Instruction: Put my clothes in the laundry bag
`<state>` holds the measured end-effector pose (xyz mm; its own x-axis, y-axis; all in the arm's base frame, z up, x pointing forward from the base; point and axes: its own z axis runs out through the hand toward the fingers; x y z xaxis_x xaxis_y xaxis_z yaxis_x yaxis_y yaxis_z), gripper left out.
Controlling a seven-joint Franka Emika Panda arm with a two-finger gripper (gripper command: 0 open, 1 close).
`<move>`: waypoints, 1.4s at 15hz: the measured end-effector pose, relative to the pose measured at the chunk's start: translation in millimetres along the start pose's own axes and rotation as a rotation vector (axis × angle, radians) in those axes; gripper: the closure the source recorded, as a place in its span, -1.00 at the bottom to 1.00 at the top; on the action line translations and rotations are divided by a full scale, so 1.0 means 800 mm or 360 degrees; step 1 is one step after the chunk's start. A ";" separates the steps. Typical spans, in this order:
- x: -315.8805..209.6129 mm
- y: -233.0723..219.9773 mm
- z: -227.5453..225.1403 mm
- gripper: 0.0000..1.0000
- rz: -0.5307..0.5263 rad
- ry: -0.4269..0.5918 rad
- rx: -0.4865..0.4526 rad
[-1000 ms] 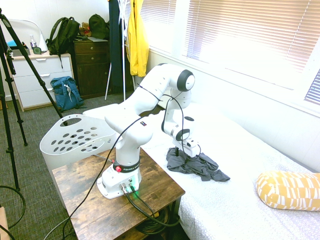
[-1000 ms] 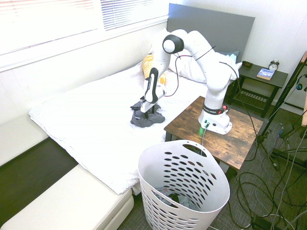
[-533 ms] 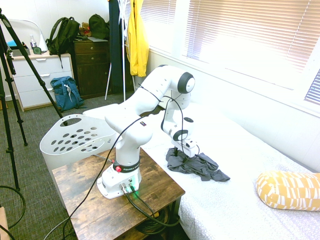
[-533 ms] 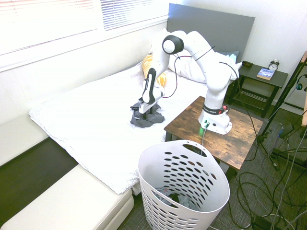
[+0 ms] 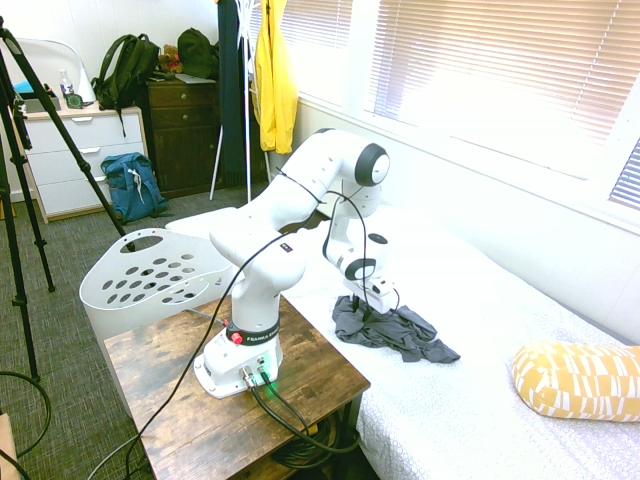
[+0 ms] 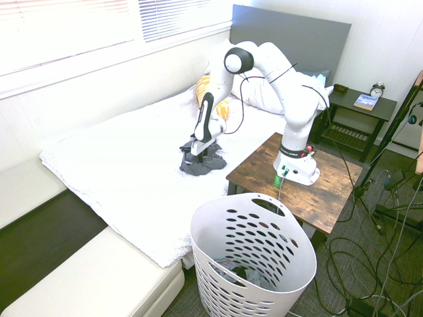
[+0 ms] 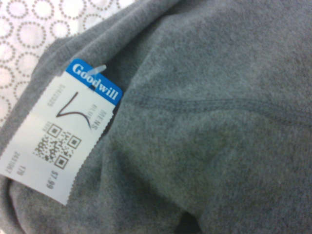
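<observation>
1. The pincer (image 5: 362,306) points straight down onto the bed (image 5: 480,400), its tip sunk into the heap of the clothes (image 5: 392,331).
2. From where I stand I cannot tell whether its fingers are spread or closed on the cloth; the folds hide their tips in both room views.
3. The clothes (image 6: 201,162), a dark grey garment, lie crumpled on the white bedcover directly under the pincer (image 6: 200,150), with most of the cloth trailing away from it toward the yellow patterned pillow (image 5: 580,380).
4. Seen from close by, the grey fabric (image 7: 214,117) fills nearly everything below the pincer, with a stitched seam running across it.
5. A white paper tag with a blue "Goodwill" band (image 7: 63,141) lies on the cloth, and a corner of the bedcover with a ring pattern (image 7: 29,29) shows beside it.
6. The laundry bag (image 6: 254,261), a white basket with rows of oval holes, stands on the floor well apart from the pincer, beyond the wooden counter (image 6: 310,181) that carries the arm's base.
7. Something dark and crumpled already lies in the bottom of the basket.
8. Far behind the pincer a bright yellow jacket (image 5: 275,85) hangs on a rack, near a dark dresser (image 5: 185,130) and a blue backpack (image 5: 133,185) on the floor.
</observation>
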<state>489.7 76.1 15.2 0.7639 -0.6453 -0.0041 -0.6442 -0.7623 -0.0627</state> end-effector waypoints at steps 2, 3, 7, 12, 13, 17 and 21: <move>0.001 0.000 0.000 1.00 0.0006 0.0000 0.0001; 0.001 0.001 0.000 1.00 0.0009 0.0000 0.0002; 0.003 0.004 0.000 1.00 0.0016 -0.0005 0.0003; 0.010 -0.001 -0.031 1.00 0.0005 0.0011 0.0049; 0.012 -0.004 -0.056 1.00 -0.0001 0.0035 0.0073; 0.017 -0.015 -0.177 1.00 -0.0054 0.0144 0.0167; 0.001 -0.032 -0.295 1.00 -0.0215 0.0213 0.0188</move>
<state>498.0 83.6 252.6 0.8262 -0.5446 0.1443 -0.5214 -0.8362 -0.1702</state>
